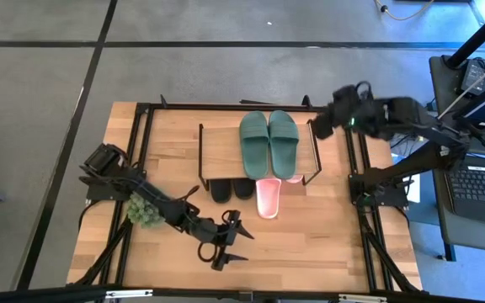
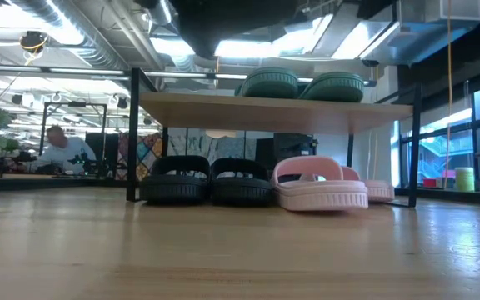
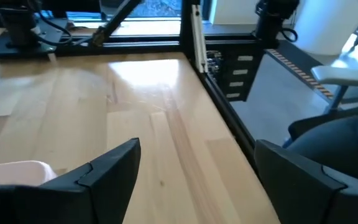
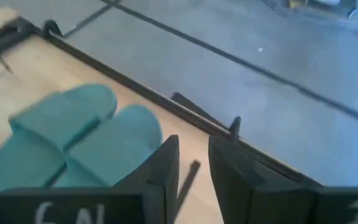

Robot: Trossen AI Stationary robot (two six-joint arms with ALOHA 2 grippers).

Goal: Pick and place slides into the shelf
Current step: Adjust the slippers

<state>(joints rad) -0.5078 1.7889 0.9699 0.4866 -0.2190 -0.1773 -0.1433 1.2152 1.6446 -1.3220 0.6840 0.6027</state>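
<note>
The shelf (image 1: 226, 139) stands mid-table; its light top board (image 2: 273, 112) rests on black wire legs. The dark green slides (image 1: 269, 143) (image 4: 73, 143) lie side by side on the board. The black slides (image 1: 231, 189) (image 2: 207, 179) sit under it, their ends sticking out. One pink slide (image 1: 268, 199) (image 2: 319, 183) pokes out from under the board, and the other (image 1: 295, 178) lies deeper in. My left gripper (image 1: 241, 244) (image 3: 197, 180) is wide open near the table's near edge. My right gripper (image 1: 322, 124) (image 4: 193, 180) hovers by the shelf's far right corner, open by a narrow gap.
A small green plant (image 1: 146, 210) sits beside my left arm near the table's left side. The black table frame (image 1: 356, 168) runs along the right and far edges. Bare wood lies in front of the shelf (image 1: 310, 244). A person (image 2: 61, 150) sits far behind the table.
</note>
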